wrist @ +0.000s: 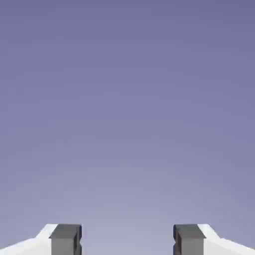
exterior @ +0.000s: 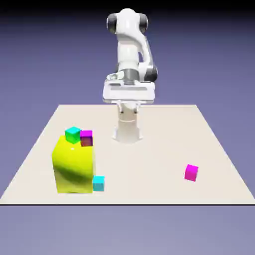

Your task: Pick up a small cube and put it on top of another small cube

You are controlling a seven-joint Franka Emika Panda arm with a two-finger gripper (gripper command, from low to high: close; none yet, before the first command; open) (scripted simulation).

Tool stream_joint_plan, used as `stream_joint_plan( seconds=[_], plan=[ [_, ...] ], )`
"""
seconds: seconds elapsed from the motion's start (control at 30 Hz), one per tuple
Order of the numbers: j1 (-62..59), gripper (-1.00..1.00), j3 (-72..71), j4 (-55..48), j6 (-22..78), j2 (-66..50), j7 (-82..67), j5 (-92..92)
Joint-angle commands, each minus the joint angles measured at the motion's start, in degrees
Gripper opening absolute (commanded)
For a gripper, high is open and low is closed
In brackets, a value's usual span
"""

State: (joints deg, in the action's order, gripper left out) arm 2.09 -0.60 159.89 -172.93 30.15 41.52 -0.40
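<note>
- While the gripper hangs high at the far middle, in front of the arm's base, its 2 fingers stand spread wide apart, released, with plain backdrop between them.
- The small bright magenta-pink cube sits on the table at the near right, well apart from the other blocks.
- Its sides look equal, so it has no long axis; it is turned slightly out of line with the table's near edge, 1 broad face pointing mostly to the near side.
- At the near left stands the big yellow block, its upper left sloping and a dark shade across its near face.
- By the top of that block is a green cube, turned with 1 upright edge to the near side.
- Right beside it is a magenta cube with a dark maroon face, squarer to the near edge; whether it rests on the block or behind it, I cannot tell.
- A cyan cube is at the block's lower right, also nearly square to the near edge.
- Only the exterior view shows the table, the cubes and the arm; the hand view gives the fingers up close against blue-violet.
</note>
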Motion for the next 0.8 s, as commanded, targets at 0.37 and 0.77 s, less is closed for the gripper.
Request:
stream_joint_plan(
  seconds=[0.37,0.77],
  plan=[
    [13.95,0.00,-5.97,-11.02,10.75,-24.92,-9.34,-4.01],
    [25.91,0.00,-9.97,-20.33,17.77,-47.18,-16.32,-8.04]
  ],
)
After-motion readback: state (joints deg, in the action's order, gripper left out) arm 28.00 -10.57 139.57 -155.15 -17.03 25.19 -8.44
